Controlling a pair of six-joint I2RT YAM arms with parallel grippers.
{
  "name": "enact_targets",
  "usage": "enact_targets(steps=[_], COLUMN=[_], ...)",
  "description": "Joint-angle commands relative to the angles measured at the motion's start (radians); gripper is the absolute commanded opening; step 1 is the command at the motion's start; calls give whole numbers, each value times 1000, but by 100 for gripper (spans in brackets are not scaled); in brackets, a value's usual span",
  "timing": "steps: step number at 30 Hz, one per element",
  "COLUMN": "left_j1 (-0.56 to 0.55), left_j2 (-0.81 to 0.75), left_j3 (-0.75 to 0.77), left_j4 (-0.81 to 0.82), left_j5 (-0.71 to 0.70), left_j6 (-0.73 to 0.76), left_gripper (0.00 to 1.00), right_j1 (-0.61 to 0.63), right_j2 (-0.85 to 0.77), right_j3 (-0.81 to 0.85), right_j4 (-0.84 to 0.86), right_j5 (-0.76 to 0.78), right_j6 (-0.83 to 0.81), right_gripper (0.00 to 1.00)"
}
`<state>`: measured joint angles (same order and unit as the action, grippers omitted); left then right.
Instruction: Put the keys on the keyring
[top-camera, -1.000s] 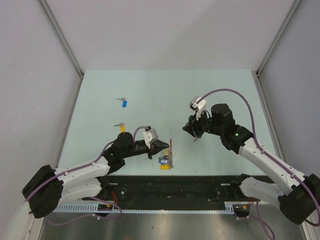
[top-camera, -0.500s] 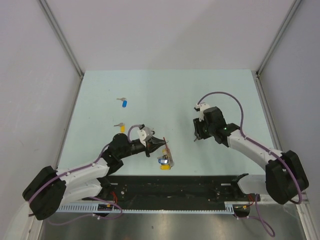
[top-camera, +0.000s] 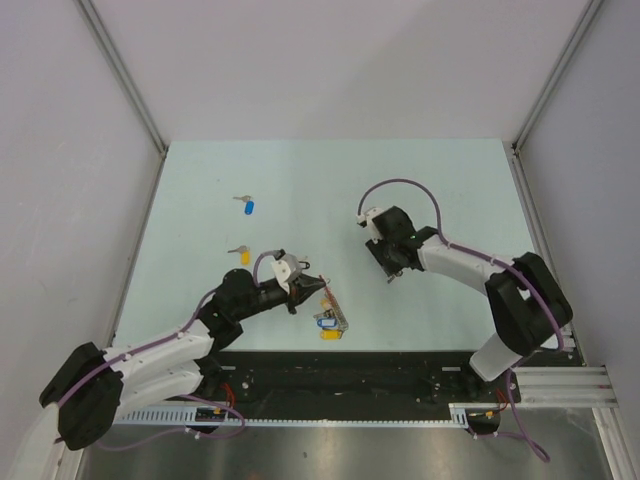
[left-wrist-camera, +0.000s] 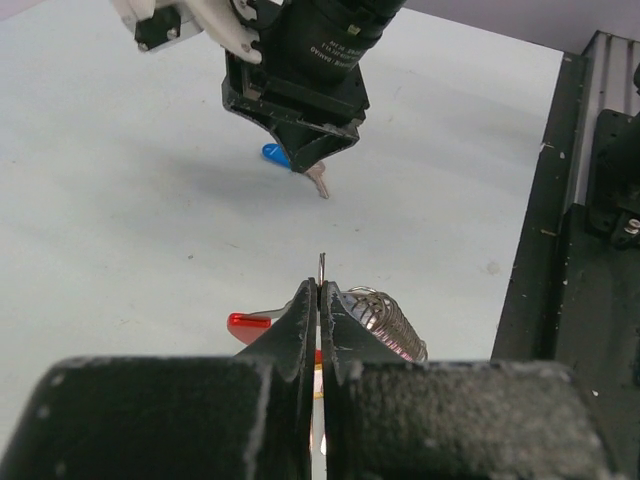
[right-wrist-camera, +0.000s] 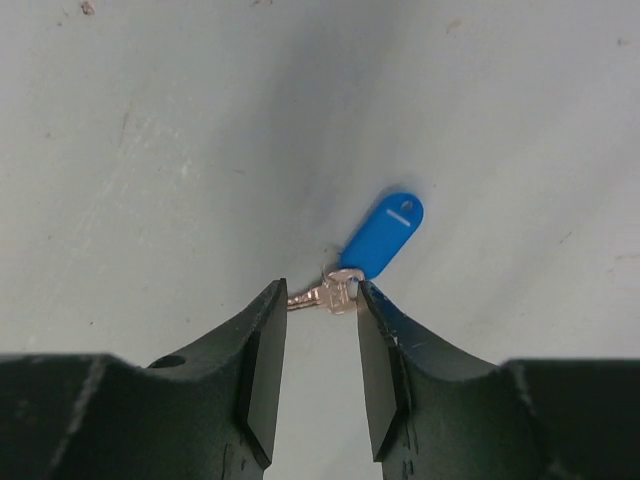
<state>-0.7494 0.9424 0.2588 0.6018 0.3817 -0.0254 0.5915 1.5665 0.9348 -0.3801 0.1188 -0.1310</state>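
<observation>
My left gripper (left-wrist-camera: 319, 290) is pinched tight on the keyring (left-wrist-camera: 250, 322). A thin sliver of its silver wire pokes up between my tips, and its red plastic arc shows just to their left. A silver coil (left-wrist-camera: 388, 316) sits just to their right. Ahead of me, over the pale table (left-wrist-camera: 120, 220), the right gripper (left-wrist-camera: 305, 160) points down, close to a blue-tagged key (left-wrist-camera: 274, 154) whose blade sticks out beside its tip. A black rail (left-wrist-camera: 590, 250) runs along my right.

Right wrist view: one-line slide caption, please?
Right end effector, jaws apart around a blue-tagged key on the table.
</observation>
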Motion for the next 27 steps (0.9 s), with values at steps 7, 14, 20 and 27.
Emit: enact_targets(steps=[7,14,20,27], left_j1=[5,5,5,5], left_j2=[-57,-62,-62,-59], left_j3=[-7,-6,-4,-1], left_j4=[-2,-5,-7,-5], left_j5=[-72,-61,-49,-40], left_j6=[22,21,19,19], left_gripper=[0,0,0,0], right_j1=[88,117,123,133], right_j2=[223,317,357,395], right_j3=[263,332,348,352], right_j4=[-293,-364,-388,-387], right_j5=[214,280,312,341], right_j6=[-99,-101,-107,-127], right_gripper=[35,35,34,30])
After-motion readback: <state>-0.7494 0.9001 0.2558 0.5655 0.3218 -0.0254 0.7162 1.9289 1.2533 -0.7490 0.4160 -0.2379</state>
